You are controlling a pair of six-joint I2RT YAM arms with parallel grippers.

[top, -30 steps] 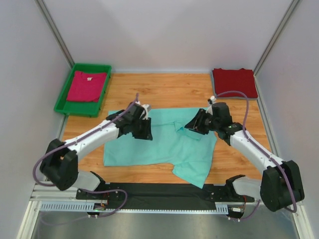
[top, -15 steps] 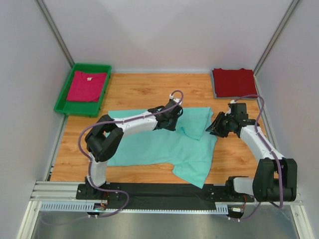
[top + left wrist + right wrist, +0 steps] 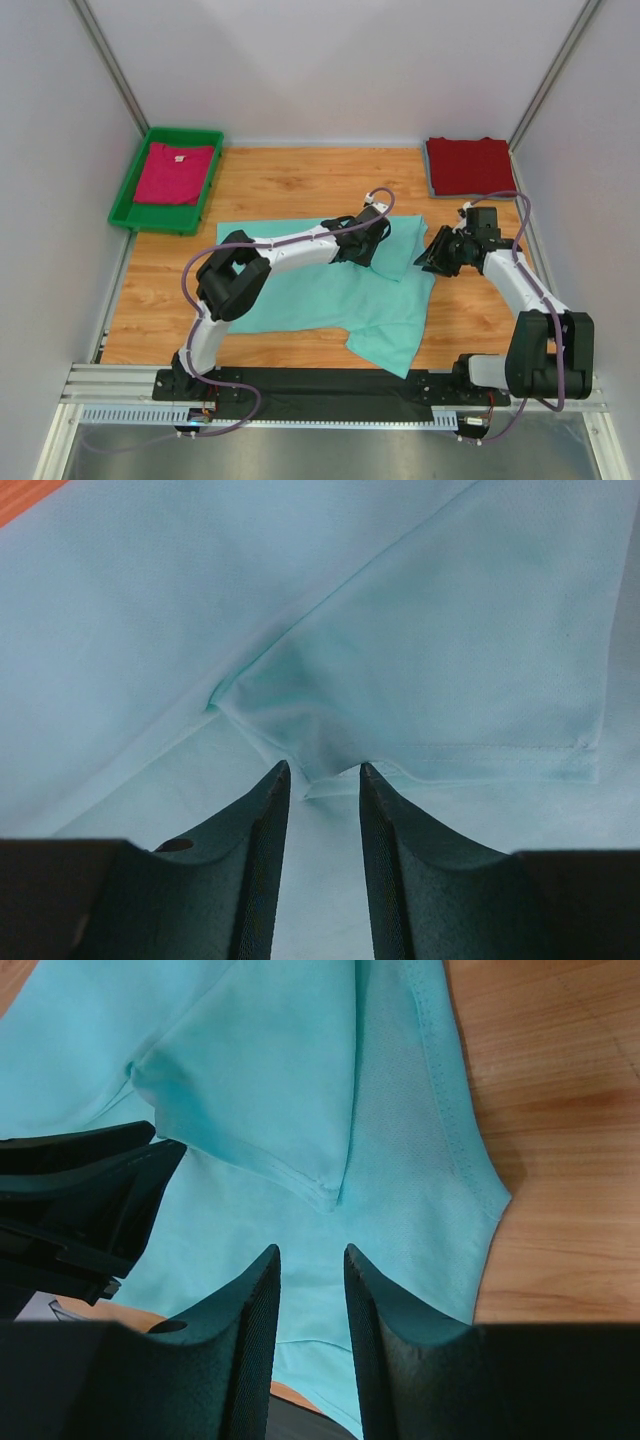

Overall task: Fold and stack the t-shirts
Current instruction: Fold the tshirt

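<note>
The mint-teal t-shirt lies spread on the wooden table, its right sleeve folded inward. My left gripper reaches across to that sleeve. In the left wrist view the left gripper has its jaws a little apart, tips pressed on the teal cloth, with a puckered hem fold between them. My right gripper is open and empty over the shirt's right edge; the right wrist view shows the right gripper above the cloth. The dark red t-shirt lies folded at the back right. The magenta-pink t-shirt lies in the tray.
A green plastic tray stands at the back left. Bare wood shows behind the teal shirt. Grey walls close in the sides and back. A black rail runs along the near edge. The left gripper's body shows at the left of the right wrist view.
My left arm has swung far to the right, from the shirt's left part to the folded sleeve. My right gripper has drawn back right, off the sleeve, to the shirt's edge.
</note>
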